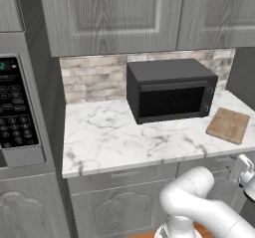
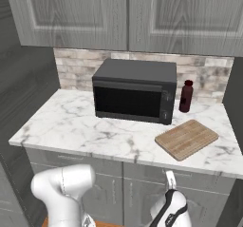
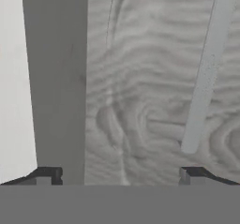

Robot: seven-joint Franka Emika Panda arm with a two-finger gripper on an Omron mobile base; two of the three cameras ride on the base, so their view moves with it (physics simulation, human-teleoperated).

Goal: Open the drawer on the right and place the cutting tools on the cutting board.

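The drawer sits closed under the right part of the counter, its grey wood-grain front close ahead in the hand view. A pale bar handle runs slantwise down that front, ending just above my right fingertip. My gripper is open, fingertips wide apart with nothing between them, and it hovers right at the drawer front. The cutting board lies bare on the counter, right of the microwave. The cutting tools are hidden.
A black microwave stands at the back of the marble counter, with a dark red bottle to its right. A similar drawer front lies left of the task drawer. An oven panel rises at the far left.
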